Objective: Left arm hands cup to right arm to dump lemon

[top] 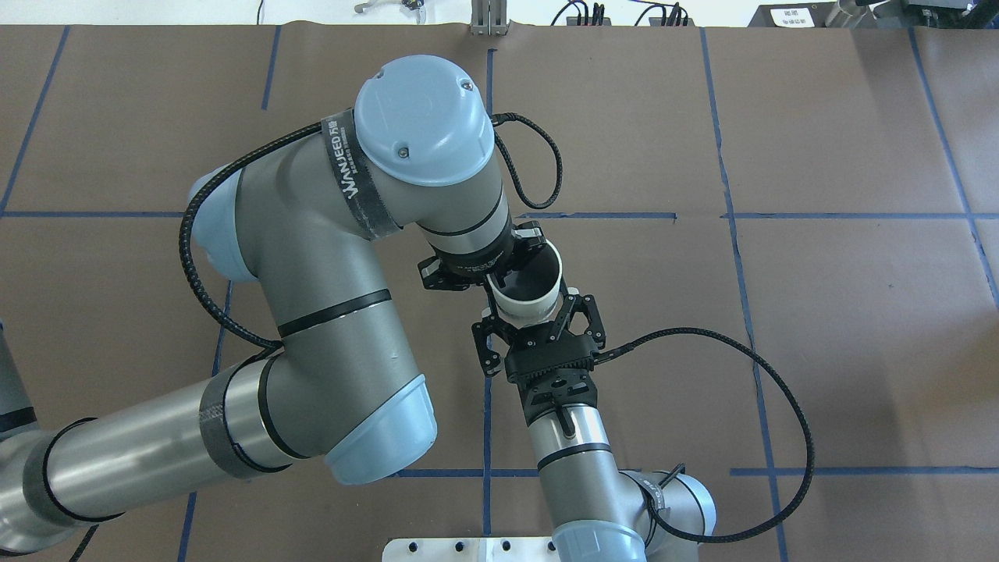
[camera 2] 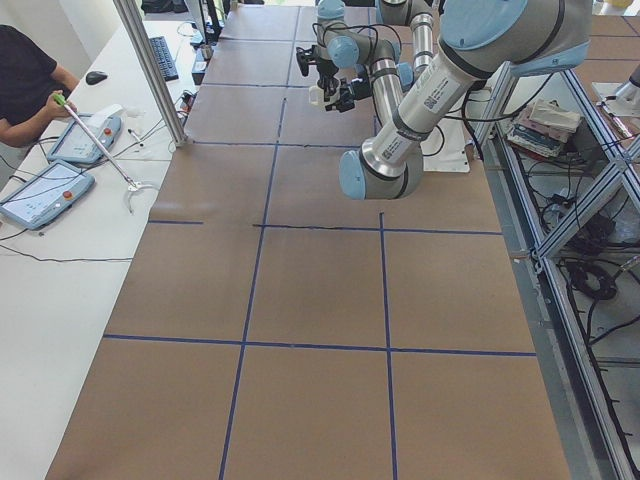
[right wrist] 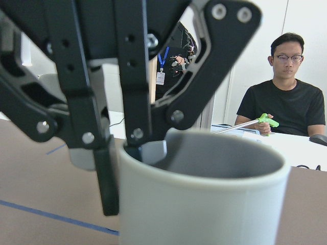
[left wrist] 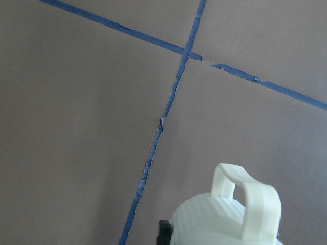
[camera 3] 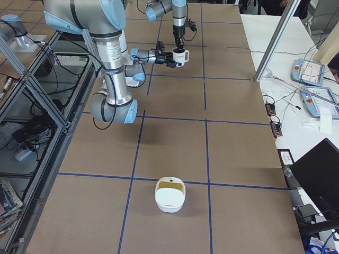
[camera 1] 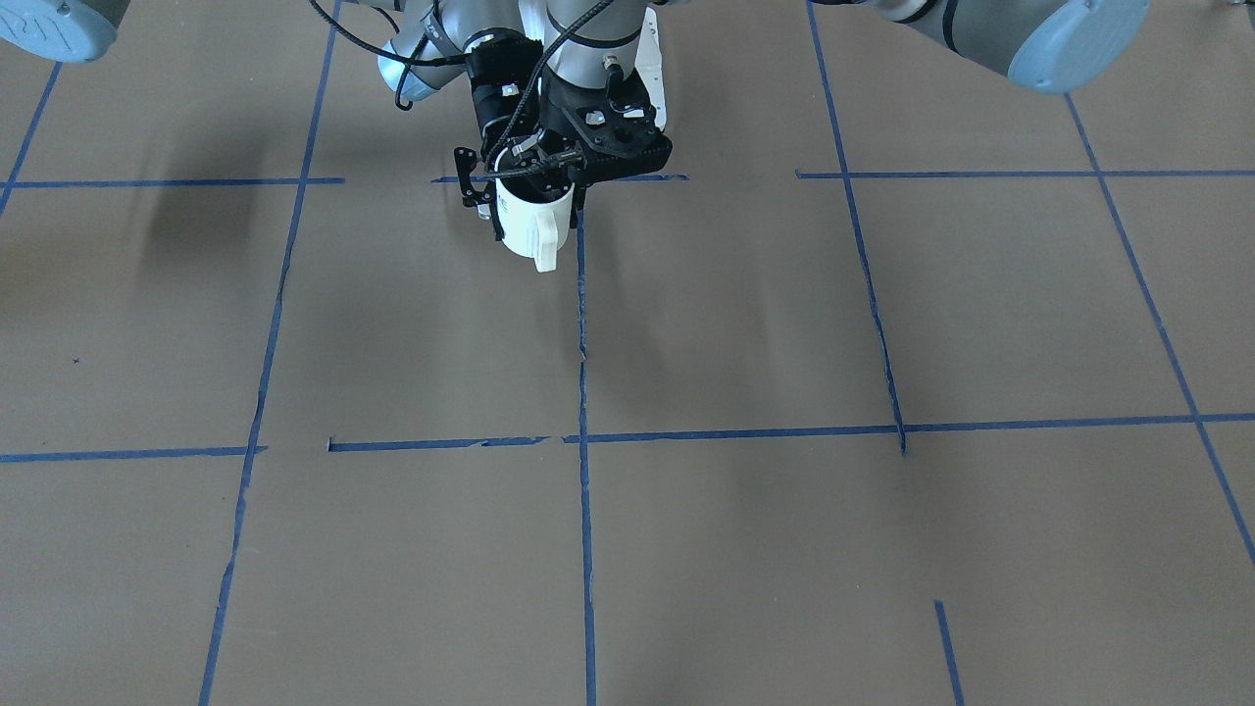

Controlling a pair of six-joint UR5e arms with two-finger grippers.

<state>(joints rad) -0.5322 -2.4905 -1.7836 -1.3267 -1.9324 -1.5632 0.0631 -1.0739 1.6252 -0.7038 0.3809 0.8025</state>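
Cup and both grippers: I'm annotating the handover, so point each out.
cup [top: 538,273], overhead view, grey inside.
left gripper [right wrist: 130,153], right wrist view, between fingertips at rim.
right gripper [top: 537,310], overhead view, between fingertips flanking the cup.

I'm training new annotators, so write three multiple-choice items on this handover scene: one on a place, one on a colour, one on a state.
1. Where is the small white ribbed mug with a squared handle?
A. held in the air above the brown paper-covered table
B. standing on that table
C. in a drawer

2. What colour are the tape lines on the table?
A. red
B. yellow
C. blue

3. How does the mug sit?
A. upright, mouth up
B. upside down
C. on its side

Key:
1 A: the side views show it clear of the tabletop, with the left arm's black gripper clamped on its rim.
2 C: they are blue in every view.
3 A: the overhead view looks into its grey inside.
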